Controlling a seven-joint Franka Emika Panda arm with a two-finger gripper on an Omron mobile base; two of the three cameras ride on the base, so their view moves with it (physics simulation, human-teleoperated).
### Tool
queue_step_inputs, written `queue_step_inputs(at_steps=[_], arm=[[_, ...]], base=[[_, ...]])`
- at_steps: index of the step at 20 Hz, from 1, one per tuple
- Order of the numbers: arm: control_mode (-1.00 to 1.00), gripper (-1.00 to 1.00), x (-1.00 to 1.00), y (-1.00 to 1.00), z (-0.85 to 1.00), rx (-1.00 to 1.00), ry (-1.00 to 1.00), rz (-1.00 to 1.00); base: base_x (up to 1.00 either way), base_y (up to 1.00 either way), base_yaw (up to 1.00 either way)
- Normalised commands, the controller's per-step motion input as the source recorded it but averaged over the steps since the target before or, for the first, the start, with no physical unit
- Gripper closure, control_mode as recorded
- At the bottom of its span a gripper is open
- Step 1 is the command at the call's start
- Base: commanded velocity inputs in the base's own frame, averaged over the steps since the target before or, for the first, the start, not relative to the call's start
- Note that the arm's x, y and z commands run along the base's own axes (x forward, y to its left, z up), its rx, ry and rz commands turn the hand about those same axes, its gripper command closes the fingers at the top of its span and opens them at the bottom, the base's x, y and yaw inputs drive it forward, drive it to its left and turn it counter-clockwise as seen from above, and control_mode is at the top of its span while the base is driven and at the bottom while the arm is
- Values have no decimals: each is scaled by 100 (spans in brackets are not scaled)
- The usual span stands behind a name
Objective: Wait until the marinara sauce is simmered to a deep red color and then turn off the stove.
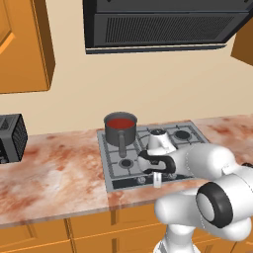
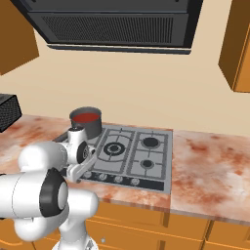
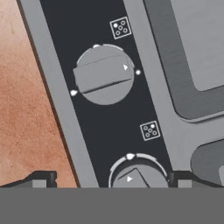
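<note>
The gas cooktop (image 1: 148,153) is sitting sunk into the marbled counter (image 1: 54,173) below the black range hood (image 1: 163,24). On the cooktop's rear-left burner a dark grey saucepan (image 1: 120,129) is standing upright, its handle pointing toward the front edge, and the marinara sauce (image 1: 120,122) is lying inside it as a flat deep red disc.

The gripper (image 1: 157,180) is hanging over the cooktop's front knob strip, fingers pointing down, jaws spread fully apart and grasping nothing. In the hand view 1 round knob (image 3: 104,74) is lying ahead of the fingertips (image 3: 39,183), and a 2nd knob (image 3: 138,173) is sitting between them, untouched as far as can be seen.
</note>
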Motion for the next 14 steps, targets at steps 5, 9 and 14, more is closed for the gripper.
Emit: queue_step_inputs(at_steps=[5,9,14], arm=[[-100,-100,12,5,-4,0,0,0],[-100,-100,3,0,-9,0,0,0],[-100,-100,23,0,0,0,0,0]], base=[[0,0,0],[0,0,0],[0,0,0]])
